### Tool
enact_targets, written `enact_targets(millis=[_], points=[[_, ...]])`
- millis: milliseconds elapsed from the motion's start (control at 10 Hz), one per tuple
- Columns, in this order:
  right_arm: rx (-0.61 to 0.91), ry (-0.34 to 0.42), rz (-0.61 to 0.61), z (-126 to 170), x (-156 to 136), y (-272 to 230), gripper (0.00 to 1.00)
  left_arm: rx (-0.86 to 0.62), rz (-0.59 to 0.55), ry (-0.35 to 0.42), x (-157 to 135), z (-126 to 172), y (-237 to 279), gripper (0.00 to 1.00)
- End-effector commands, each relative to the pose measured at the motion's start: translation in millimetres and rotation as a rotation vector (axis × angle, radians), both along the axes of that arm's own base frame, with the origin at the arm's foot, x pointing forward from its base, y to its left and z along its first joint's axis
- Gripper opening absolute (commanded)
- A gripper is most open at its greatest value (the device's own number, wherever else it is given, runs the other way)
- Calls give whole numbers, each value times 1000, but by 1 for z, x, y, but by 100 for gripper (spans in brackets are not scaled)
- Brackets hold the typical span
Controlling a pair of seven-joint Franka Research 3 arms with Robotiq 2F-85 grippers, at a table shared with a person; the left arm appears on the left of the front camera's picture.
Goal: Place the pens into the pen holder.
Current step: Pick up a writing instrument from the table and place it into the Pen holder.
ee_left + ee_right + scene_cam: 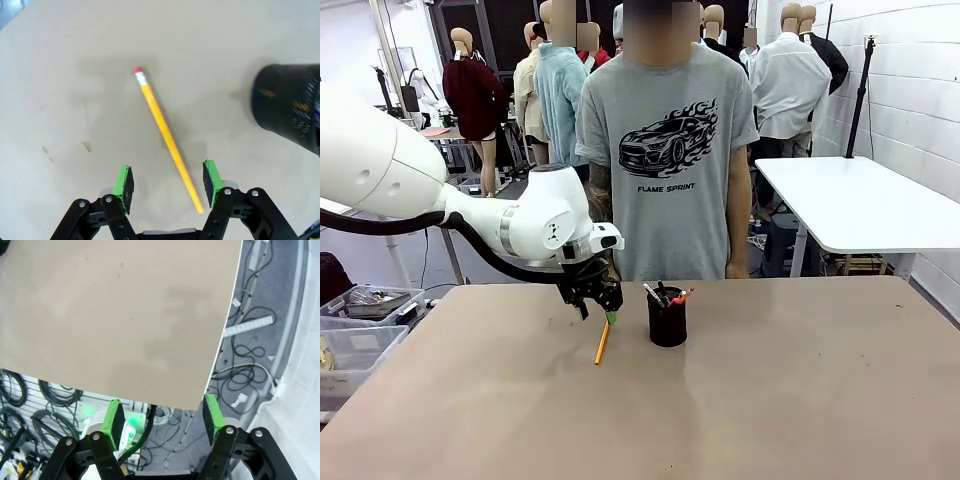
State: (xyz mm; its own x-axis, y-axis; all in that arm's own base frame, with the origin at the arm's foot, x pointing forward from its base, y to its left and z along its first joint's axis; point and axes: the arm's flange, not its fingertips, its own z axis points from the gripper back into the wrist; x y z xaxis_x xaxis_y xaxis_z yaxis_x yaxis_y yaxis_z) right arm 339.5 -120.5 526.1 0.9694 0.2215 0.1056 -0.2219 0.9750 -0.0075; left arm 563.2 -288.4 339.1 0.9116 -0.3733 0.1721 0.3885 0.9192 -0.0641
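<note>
A: Left gripper (pixel 603 306) is low over the table, just left of the middle, jaws spread wide with nothing between the pads. Down the wrist camera the same gripper (pixel 169 183) stands open, and the yellow pencil (pixel 167 139) lies on the surface with its tip running in between the green fingers (pixel 123 184), though touching neither that I can see.

B: And the right gripper (pixel 162 420)?

A: Spread as well, empty, hanging past the table's edge (pixel 220 355) with cables on the floor under it.

B: Take me through the scene, big things first.

A: The tan table (pixel 800 400) spans the whole width. A person in a grey T-shirt (pixel 670 170) stands at the far side, centre. The white left arm (pixel 520 225) sweeps in from the left.

B: The pen holder?

A: Black mesh pen holder (pixel 667 322) stands upright near the middle, just right of the gripper. From the wrist it sits at the right edge (pixel 290 112), a bit blurred.

B: Anything inside?

A: Pens (pixel 665 295) poke out of the top, at least two, maybe more; too small to count. The pencil (pixel 602 343) lies on the table, left of the holder and apart from it, its near end towards us.
</note>
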Motion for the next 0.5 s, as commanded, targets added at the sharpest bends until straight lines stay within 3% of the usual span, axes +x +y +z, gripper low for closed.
enact_targets(millis=[0, 400], points=[[-23, 10, -2, 0, 2, -2, 79, 10, 66, -29, 6, -19, 8, 73], [-23, 10, -2, 0, 2, -2, 79, 37, 22, -26, 7, -29, -4, 73]])
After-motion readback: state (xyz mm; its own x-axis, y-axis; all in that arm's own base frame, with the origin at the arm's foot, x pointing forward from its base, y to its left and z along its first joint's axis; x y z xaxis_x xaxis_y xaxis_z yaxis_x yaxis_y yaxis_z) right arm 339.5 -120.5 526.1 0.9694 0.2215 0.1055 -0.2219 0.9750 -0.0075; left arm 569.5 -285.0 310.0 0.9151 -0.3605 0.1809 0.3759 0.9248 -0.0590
